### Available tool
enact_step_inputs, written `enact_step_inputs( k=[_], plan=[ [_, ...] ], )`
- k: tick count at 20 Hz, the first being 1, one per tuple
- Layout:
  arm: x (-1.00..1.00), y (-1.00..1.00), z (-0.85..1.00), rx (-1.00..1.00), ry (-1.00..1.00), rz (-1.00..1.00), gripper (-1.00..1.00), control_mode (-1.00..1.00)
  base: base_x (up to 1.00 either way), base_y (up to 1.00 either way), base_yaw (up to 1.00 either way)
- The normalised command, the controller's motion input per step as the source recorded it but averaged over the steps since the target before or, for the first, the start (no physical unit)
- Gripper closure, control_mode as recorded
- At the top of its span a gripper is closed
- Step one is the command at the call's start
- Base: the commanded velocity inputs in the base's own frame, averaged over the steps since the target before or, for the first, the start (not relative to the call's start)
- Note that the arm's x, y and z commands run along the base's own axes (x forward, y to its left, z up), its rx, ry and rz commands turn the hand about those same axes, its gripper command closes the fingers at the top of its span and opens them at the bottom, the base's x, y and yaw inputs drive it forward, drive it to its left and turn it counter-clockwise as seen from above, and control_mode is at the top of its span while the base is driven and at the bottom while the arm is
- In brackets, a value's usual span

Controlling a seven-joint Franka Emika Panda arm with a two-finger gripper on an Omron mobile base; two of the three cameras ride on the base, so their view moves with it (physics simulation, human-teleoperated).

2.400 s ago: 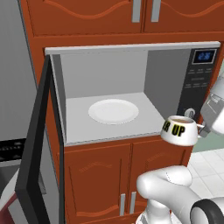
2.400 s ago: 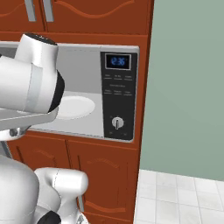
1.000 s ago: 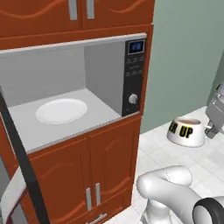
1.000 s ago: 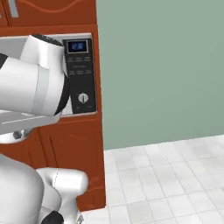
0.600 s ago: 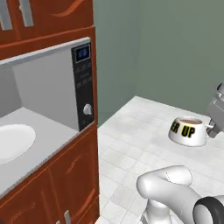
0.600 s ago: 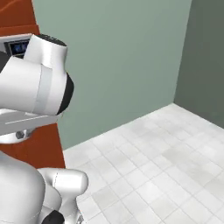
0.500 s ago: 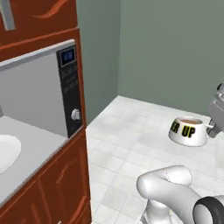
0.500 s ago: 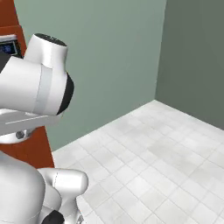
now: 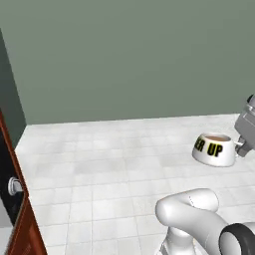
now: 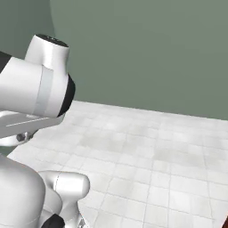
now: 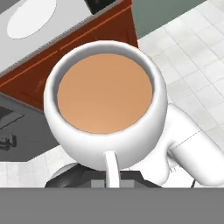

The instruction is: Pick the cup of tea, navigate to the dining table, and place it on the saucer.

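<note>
The cup of tea (image 9: 214,150) hung in the air at the right edge of the left base view, above the white tiled floor (image 9: 109,169), gripped at its handle side by the end effector (image 9: 243,144), which was closed on it. In the hand view the brown liquid lay level, well up toward the rim. Judgement: during the drive toward the bench, the wrist should be kept level and turns gentle, lest the tea spill.
</note>
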Motion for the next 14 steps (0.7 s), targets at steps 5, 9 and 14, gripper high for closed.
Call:
enact_step_inputs(
  k=[5,9,14],
  plan=[
    [0.0,0.0,0.0,0.0,0.0,0.0,1.0,1.0,0.01,0.0,-0.86],
    [0.0,0.0,0.0,0.0,0.0,0.0,1.0,1.0,0.02,0.0,-0.84],
    [0.0,0.0,0.0,0.0,0.0,0.0,1.0,1.0,0.14,0.04,-0.83]
  ],
)
